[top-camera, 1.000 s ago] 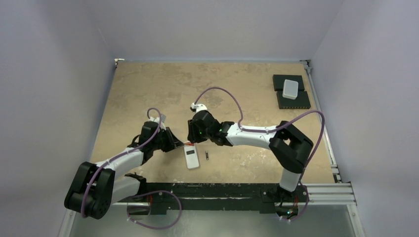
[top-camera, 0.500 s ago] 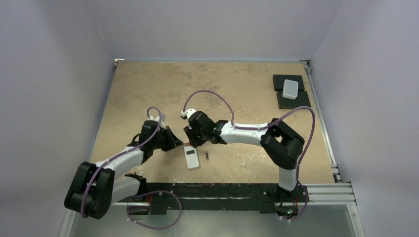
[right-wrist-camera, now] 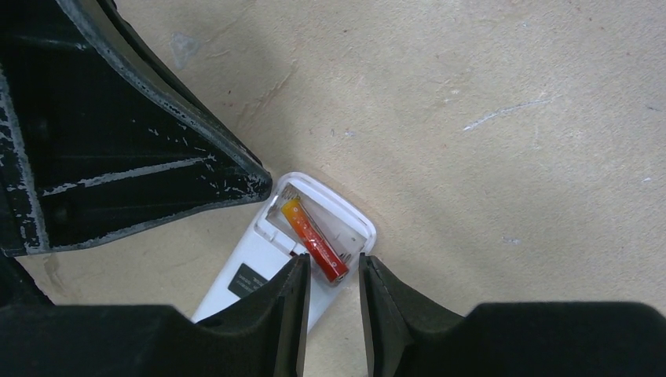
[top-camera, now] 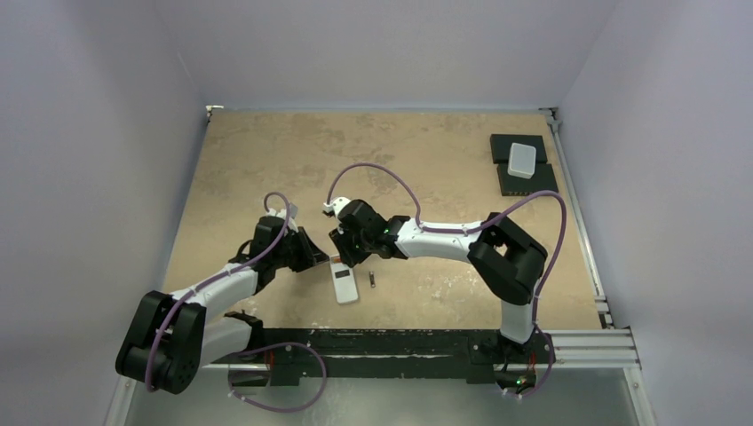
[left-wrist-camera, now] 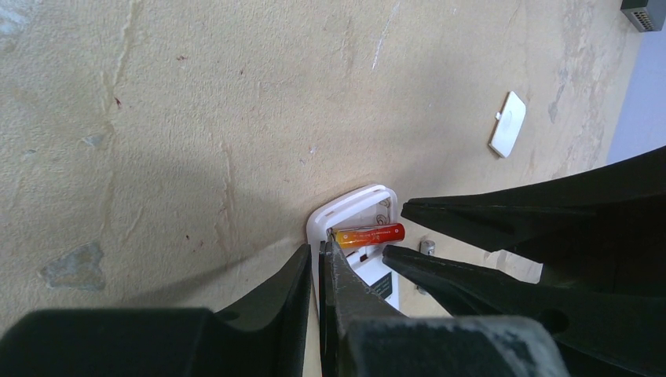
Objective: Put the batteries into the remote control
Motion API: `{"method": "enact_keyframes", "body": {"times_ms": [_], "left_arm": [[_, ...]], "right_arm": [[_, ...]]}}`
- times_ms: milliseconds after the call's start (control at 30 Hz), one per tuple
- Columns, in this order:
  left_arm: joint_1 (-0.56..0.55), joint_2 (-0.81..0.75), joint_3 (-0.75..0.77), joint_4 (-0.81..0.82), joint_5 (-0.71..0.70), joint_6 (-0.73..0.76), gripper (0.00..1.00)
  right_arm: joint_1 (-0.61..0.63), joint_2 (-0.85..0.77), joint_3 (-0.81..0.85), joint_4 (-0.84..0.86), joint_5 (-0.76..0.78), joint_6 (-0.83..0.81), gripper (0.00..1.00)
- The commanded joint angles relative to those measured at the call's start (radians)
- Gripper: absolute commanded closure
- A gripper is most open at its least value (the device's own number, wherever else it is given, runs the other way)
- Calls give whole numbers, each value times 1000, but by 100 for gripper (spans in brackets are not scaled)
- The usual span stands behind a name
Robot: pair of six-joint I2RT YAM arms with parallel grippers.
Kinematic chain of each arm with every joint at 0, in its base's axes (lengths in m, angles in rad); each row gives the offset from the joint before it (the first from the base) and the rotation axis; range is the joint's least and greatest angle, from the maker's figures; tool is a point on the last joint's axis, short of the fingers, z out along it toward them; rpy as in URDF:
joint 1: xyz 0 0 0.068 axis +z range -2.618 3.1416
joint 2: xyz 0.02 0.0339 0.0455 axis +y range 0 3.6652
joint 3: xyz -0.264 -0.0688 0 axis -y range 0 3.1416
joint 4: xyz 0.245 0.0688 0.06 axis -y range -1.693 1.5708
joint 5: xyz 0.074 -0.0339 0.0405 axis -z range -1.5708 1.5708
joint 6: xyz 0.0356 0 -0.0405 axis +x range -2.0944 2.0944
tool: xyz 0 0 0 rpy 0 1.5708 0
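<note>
A small white rectangular plastic remote control [right-wrist-camera: 259,255] is seen lying back-up on the mottled tan table [top-camera: 426,160], just below the middle of the overhead view, with its battery bay uncovered. The bay's small white rounded cover [left-wrist-camera: 508,124] has been set aside and shows at the upper right of the left wrist view, well apart from the remote control, so that the bay is free for loading.

One thin cylindrical red-orange battery [right-wrist-camera: 314,238] is lying slantwise in the bay. It is judged not fully seated, since it crosses the bay at an angle.

The jaws of the right gripper [right-wrist-camera: 334,263] are held apart, one to either side of the lower end of this battery, with a sliver of gap showing on each side. This stance is judged to serve for nudging or pressing that end down into its slot.

The jaws of the left gripper [left-wrist-camera: 318,251] are drawn almost together and appear to be pinched on the thin side wall of the remote control, presumably to keep the light body from sliding while it is pushed.

A second dark thin battery [top-camera: 372,281] is lying loose on the table just to the right of the remote control, within reach for the next insertion.
</note>
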State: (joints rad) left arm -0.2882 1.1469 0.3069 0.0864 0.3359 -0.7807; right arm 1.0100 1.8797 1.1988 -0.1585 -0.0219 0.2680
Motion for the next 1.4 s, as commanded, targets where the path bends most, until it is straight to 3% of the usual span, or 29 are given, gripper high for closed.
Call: {"method": "enact_keyframes", "body": {"times_ms": [0,767,1367], "left_arm": [[0,-10,23,11,-6,24,92],[0,-13,22,3,4,32,91],[0,-18,27,-10,8,35,91]], "right_arm": [[7,-18,24,14,-30,-22,64],[24,-33,81,-43,-3,-305,59],[24,17,93,-60,-113,-332,59]]}}
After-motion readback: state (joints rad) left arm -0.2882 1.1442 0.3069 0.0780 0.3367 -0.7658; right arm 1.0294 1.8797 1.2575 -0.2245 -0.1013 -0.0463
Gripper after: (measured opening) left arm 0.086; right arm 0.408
